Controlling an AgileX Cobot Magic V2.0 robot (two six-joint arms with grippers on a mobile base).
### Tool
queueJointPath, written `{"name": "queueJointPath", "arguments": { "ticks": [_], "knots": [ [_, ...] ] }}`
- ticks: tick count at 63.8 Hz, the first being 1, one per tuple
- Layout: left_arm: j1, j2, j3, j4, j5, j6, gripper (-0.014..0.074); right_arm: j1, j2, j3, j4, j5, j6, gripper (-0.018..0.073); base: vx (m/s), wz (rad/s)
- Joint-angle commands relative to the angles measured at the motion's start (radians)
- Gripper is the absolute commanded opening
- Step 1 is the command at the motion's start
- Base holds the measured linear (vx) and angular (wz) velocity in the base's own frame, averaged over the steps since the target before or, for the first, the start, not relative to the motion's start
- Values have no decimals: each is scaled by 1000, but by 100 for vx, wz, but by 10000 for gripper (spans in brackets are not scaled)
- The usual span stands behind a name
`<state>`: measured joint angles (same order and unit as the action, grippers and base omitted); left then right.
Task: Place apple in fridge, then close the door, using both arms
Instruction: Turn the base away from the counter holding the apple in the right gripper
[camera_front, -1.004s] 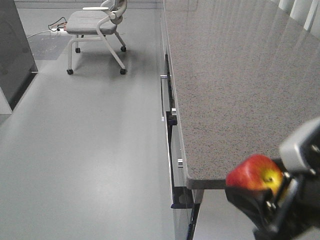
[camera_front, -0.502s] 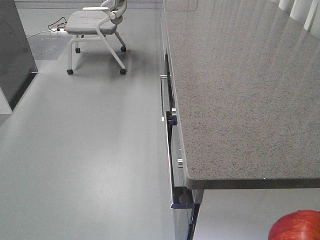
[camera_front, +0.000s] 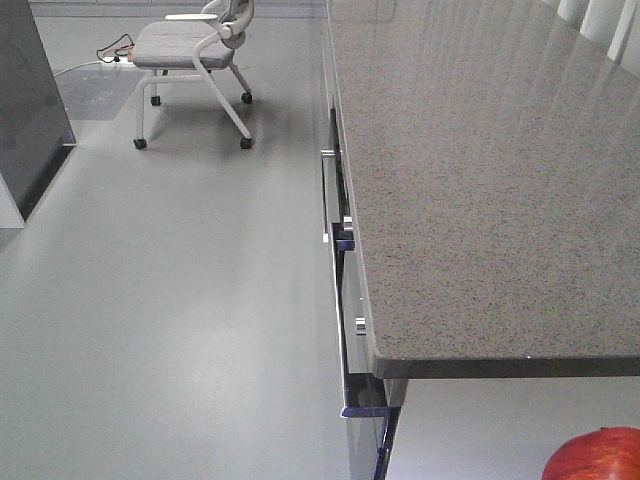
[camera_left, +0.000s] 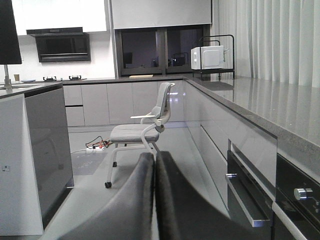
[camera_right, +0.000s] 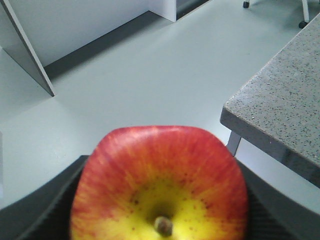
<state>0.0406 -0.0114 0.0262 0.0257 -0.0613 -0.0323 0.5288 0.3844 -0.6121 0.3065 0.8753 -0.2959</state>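
Apple (camera_right: 159, 185) sits clamped in right claw (camera_right: 159, 210) — left claw (camera_left: 154, 170) pressed together.

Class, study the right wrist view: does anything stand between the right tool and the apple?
Nothing visible does. The apple sits directly between the dark fingers of the right tool, which flank it on both sides. Beyond it lie floor and a counter corner.

Grey floor (camera_front: 180, 300) spreads to my left; a chair (camera_front: 195, 50) stands on it at the far end, cable (camera_front: 115, 48) just beside. Speckled counter (camera_front: 480, 180) runs along my right, racked microwave (camera_left: 207, 57) at its far end.
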Motion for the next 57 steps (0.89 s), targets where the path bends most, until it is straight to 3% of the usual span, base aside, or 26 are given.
{"name": "queueJointPath", "arguments": {
  "ticks": [1, 57],
  "knots": [
    [-2, -16, 21, -3, -68, -11, -6, 1, 7, -27, 18, -67, -9, 387, 0, 0],
    [-2, -16, 21, -3, -68, -11, -6, 0, 7, -27, 18, -67, -9, 387, -1, 4]
  ]
}}
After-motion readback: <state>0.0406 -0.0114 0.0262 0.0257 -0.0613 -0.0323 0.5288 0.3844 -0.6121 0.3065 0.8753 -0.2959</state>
